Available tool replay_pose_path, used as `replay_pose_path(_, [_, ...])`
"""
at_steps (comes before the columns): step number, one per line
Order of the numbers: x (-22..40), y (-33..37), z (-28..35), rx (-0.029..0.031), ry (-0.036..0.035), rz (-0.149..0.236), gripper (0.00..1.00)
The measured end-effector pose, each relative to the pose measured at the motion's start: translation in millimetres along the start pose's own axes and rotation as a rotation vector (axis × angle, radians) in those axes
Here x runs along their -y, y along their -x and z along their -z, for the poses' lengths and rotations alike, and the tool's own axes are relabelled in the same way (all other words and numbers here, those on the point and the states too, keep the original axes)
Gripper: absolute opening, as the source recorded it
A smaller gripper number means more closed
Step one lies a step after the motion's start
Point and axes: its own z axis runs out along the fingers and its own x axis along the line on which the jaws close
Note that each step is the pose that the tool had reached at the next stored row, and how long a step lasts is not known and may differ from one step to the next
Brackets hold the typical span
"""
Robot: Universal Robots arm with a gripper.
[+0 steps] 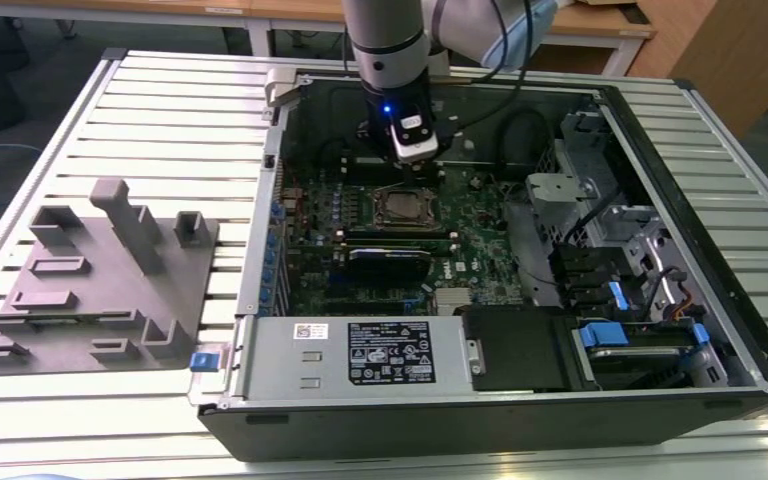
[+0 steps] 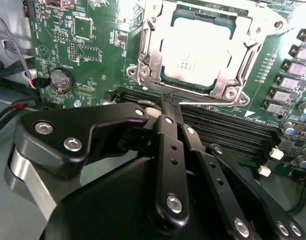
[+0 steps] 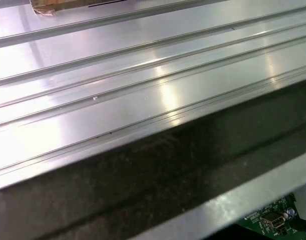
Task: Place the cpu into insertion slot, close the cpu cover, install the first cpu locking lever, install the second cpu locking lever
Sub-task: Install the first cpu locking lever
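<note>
a grey fixture (image 1: 97,290) is lying on the tabletop (image 1: 184,110), well off to the exterior view's left of the slot (image 1: 407,226). the open case (image 1: 491,420) is surrounding the slot. the cpu (image 2: 195,50) is sitting in the slot, silvery top showing, and the cover (image 2: 228,82) is lying flat over its edges. the tool (image 2: 168,100) is hanging just beside the slot, tips over the memory slots (image 2: 233,130), its fingers drawn together and gripping nothing that i can see.

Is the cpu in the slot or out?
In: the cpu lies flat in the slot, with the cover framing it.
</note>
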Motion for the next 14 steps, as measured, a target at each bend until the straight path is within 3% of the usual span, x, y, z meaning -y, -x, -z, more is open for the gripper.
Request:
replay_pose_path(9, [-0.3,-0.7,0.1,-0.0016,0.0043,-0.002,0.11])
replay_pose_path(14, [-0.4,-0.7,0.1,-0.0053,0.0147,-0.005,0.11])
